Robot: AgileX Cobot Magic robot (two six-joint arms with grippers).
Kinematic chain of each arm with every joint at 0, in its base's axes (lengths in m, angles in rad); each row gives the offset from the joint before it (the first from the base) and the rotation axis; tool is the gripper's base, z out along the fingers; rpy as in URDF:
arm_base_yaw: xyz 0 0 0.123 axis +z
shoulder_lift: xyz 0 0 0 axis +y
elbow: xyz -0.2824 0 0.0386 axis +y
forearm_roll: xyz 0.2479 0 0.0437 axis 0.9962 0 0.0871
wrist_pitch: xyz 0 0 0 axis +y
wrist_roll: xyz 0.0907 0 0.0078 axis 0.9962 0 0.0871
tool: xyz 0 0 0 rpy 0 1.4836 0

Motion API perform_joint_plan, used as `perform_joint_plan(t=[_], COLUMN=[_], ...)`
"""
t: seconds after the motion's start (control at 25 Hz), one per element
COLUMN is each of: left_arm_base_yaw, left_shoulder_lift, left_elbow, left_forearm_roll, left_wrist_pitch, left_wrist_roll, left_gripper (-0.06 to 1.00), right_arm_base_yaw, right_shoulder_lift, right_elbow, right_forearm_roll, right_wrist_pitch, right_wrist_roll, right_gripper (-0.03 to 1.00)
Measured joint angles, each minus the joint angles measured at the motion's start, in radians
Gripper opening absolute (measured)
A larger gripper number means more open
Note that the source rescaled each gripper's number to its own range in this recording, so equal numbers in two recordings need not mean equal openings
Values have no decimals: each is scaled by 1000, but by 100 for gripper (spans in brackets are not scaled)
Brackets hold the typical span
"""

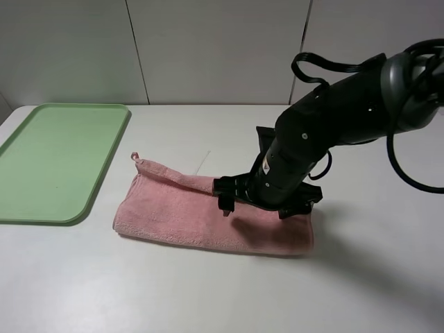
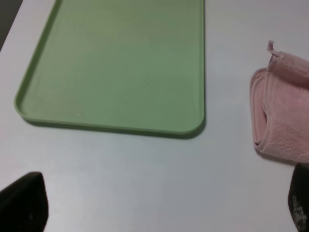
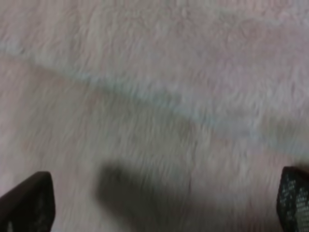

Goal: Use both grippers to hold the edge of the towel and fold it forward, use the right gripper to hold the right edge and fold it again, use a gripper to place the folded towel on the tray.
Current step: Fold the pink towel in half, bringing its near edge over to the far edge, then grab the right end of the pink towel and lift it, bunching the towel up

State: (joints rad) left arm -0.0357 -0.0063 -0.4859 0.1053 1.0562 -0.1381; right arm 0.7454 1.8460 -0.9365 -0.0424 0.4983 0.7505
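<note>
Left wrist view, left gripper (image 2: 161, 208): is hovering over bare table (image 2: 120, 169) with its jaws spread wide and empty, near the tray and the towel's left end.
Tray (image 1: 62, 159): is lying flat at the left of the table, carrying nothing.
Towel (image 1: 173, 215): is lying as a long folded strip just right of the tray, not touching it, with its corner loop (image 1: 135, 157) sticking up at the far left corner.
Right gripper (image 1: 255, 207): is hanging low over the right half of the towel, jaws released wide and grasping nothing. The right wrist view is showing only pink pile between the fingertips (image 3: 26, 203).
Risk, grasp point: the gripper appears to be sitting inboard of the right edge. Closing here is likely bunching mid-cloth instead of the hem and skewing the second fold.
Risk, layers: pinching only the top layer is likely peeling the first fold open.
Risk, drag: the cloth may be sliding across the smooth table during the fold.
</note>
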Motion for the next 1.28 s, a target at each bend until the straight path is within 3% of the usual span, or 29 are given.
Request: perform_joint_plan(t=[0.44,0.96,1.28], left_arm_base_yaw=[0,0,0], left_shoulder_lift=[0,0,0], left_elbow=[0,0,0], left_forearm_roll=[0,0,0], left_wrist_pitch=[1,2,2], left_wrist_roll=[0,0,0], left_gripper=[100,100,100], right_arm_base_yaw=[-159,-171,-192], right_shoulder_lift=[33,-41,-41], right_elbow=[0,0,41], right_forearm_roll=[-75,-126,-138], right_wrist_pitch=[-95,160,120], right_wrist_roll=[-27,-69,-87], right_gripper=[100,100,100])
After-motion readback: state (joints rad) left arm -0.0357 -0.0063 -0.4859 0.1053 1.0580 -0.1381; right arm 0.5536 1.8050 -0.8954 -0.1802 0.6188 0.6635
